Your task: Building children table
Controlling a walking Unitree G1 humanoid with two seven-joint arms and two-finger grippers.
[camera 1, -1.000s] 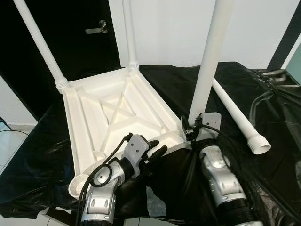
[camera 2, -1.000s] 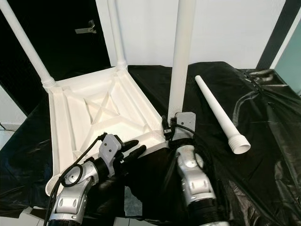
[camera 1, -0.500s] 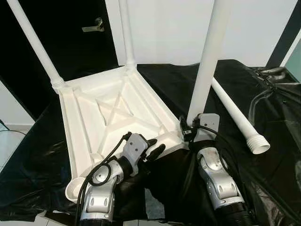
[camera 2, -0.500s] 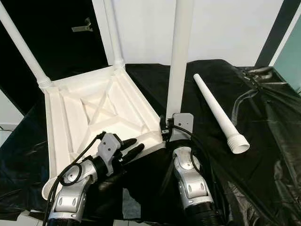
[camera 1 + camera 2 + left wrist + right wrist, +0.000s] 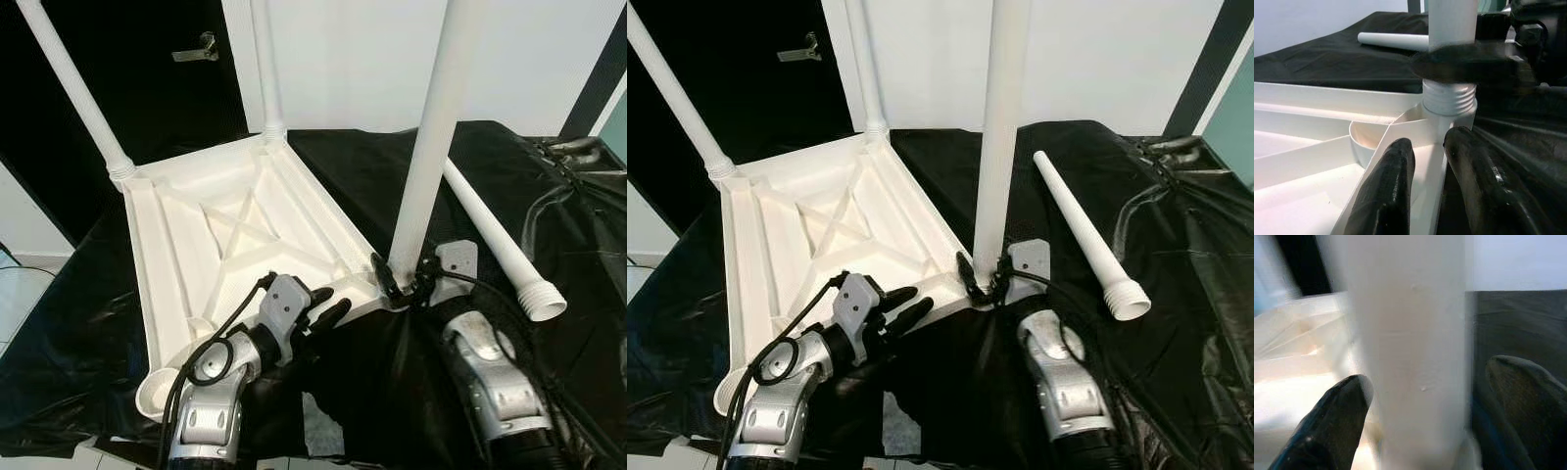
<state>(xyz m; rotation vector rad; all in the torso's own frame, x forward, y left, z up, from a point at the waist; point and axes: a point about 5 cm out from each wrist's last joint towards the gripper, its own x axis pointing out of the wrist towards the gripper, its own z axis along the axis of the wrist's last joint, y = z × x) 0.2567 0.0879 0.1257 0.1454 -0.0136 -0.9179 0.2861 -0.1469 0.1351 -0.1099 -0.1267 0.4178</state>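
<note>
Under the left gripper (image 5: 328, 305) jaws: near rim of upturned tabletop (image 5: 235, 245), fingers slightly apart, probably resting on it. Right gripper (image 5: 982, 277) jaws spread around upright leg (image 5: 999, 137) base, contact unclear. Spare leg (image 5: 1083, 235) further right.

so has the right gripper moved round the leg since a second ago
Yes. The right gripper has swung rightward, toward the loose leg, while the upright leg stays at the tabletop's corner.
</note>
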